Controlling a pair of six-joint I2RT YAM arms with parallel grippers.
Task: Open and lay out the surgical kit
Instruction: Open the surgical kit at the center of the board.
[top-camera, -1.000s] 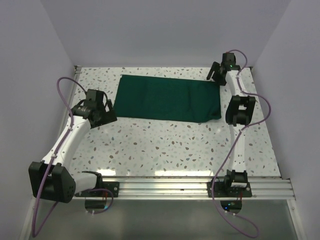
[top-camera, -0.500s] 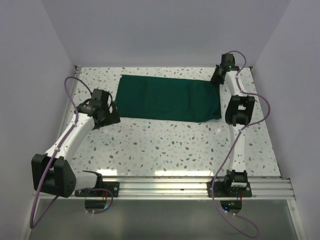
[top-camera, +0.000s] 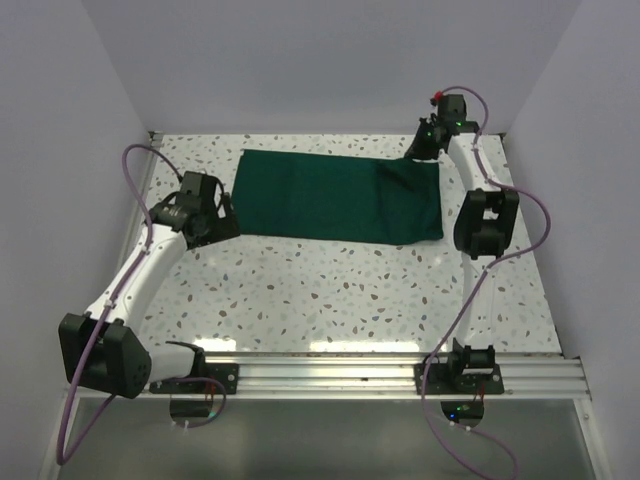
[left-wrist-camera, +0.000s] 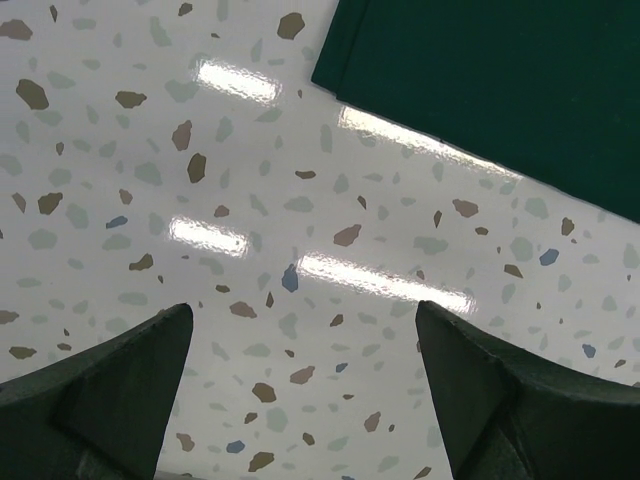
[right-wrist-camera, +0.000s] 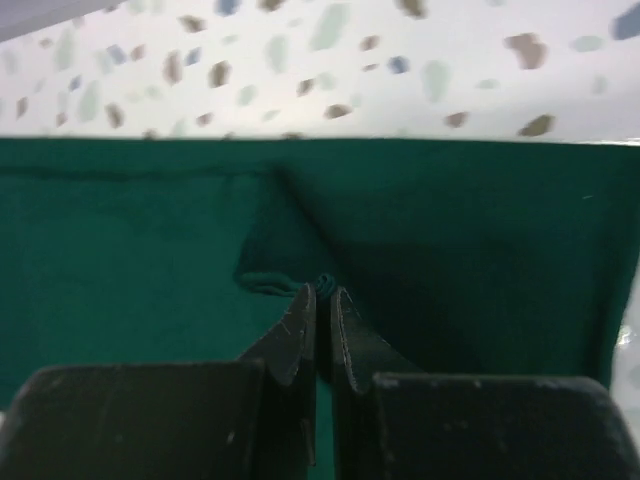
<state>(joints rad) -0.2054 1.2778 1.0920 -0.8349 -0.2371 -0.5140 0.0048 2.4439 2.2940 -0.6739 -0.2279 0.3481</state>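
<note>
Step in hand: first flap of the wrap (top-camera: 340, 195) is being taken.

- The wrap lies folded flat as a long rectangle on the far half of the tabletop (top-camera: 330, 290), its long side parallel to the far edge. No tray or instruments show, so they are probably inside.
- Right tool (right-wrist-camera: 322, 300): fingers fully closed, with a small bunched fold of the wrap pinched at the tips. This is at the wrap's far right corner, which looks slightly raised in the top view.
- Left tool (left-wrist-camera: 300, 310): fingers spread wide and holding nothing. It is over bare tabletop just beside the wrap's near left corner, not touching it.

Doing it well (judgement):
- Make sure only the top layer is caught. A pinch through several layers would drag the whole bundle.
- Lift a little, then peel the flap away from the right edge toward the wrap's middle, slowly and low.
- The left tool is placed to hold down or take the opposite corner. Bring it in before pulling hard, or the wrap may slide.

Pose:
- Right arm (top-camera: 478, 270) stretches up along the right edge with the elbow raised. The wrist is bent left and down onto the corner.
- Left arm (top-camera: 140, 275) leans forward along the left edge. The wrist is tipped down and turned toward the wrap.
</note>
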